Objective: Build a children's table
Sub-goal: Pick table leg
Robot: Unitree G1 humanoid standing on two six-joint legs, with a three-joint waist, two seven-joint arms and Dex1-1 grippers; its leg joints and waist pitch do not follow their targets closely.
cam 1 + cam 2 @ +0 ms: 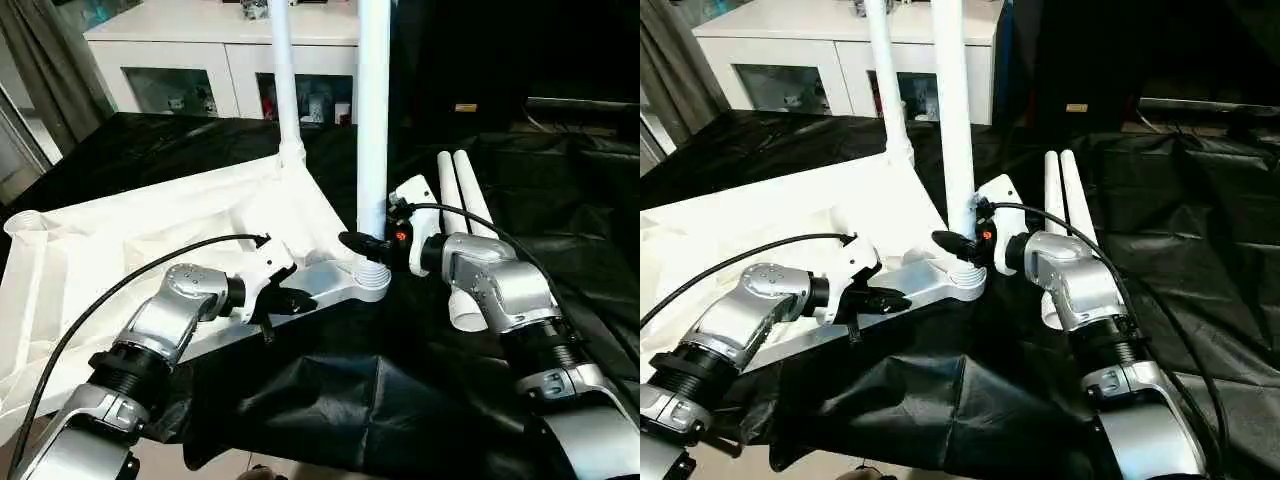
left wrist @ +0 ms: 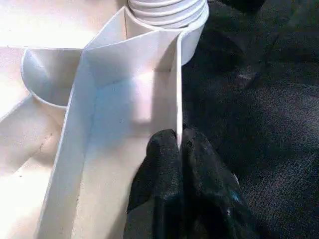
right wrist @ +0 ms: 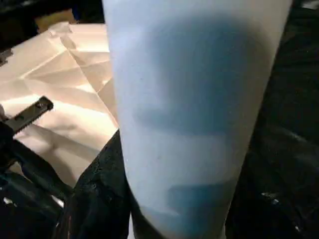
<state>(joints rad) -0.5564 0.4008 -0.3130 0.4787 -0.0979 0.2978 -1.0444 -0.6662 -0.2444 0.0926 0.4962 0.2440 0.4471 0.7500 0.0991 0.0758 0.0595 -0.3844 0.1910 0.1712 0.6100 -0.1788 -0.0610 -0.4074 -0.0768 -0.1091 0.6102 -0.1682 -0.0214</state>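
Silver forearms up front: left gripper [image 2: 178, 149] pinching tabletop rim [image 2: 179, 84], fingers pressed tight on it. Right gripper [image 1: 365, 243] clamps near leg [image 1: 373, 120], upright in corner socket [image 1: 370, 280]. Tabletop [image 1: 120, 250] upside-down on black cloth [image 1: 420, 390]; 2 spare legs [image 1: 458, 195] beside.

Silver forearms [image 1: 170, 320], blk cables [image 1: 120, 285]
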